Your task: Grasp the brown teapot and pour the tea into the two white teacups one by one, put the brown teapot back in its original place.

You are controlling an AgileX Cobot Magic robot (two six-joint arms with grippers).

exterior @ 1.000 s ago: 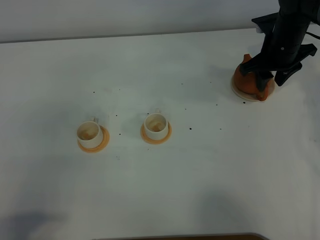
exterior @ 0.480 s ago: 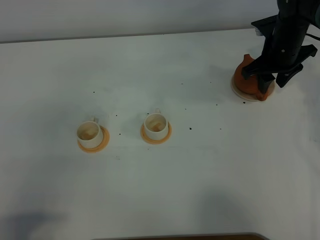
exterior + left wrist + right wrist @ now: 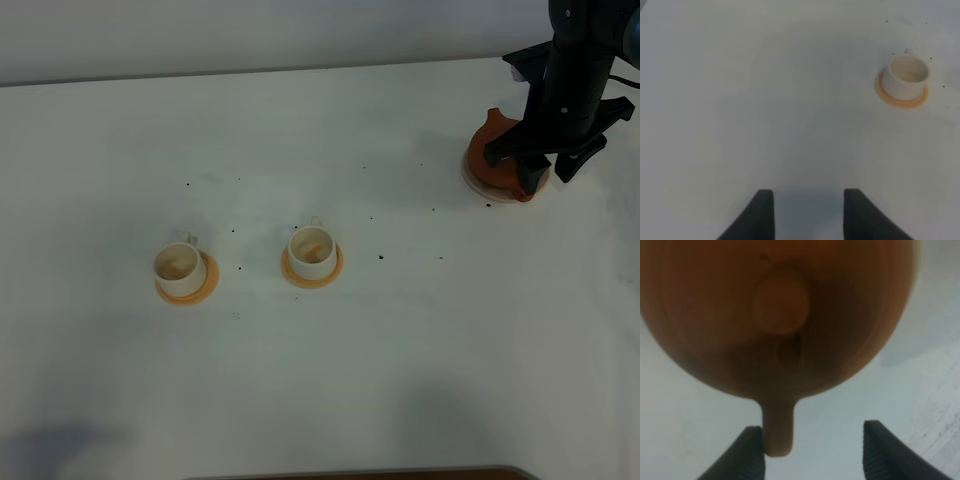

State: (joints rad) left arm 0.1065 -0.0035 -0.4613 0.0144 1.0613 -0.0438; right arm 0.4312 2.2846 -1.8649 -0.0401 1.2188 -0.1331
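Right end effector (image 3: 535, 162) hangs spread wide, gripping nothing, directly over the squat reddish-brown clay teapot (image 3: 492, 165) on its pale beige saucer (image 3: 470, 180), far-right worktop (image 3: 400, 350), straight handle (image 3: 777, 432) between the jaws, close against 1 finger.

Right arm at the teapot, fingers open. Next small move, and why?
Probably ease the right gripper onto the handle, then close. The brown teapot sits on its saucer, both teacups look empty, and the open fingers straddle the handle, which lies close to one finger, so line up and grasp it.
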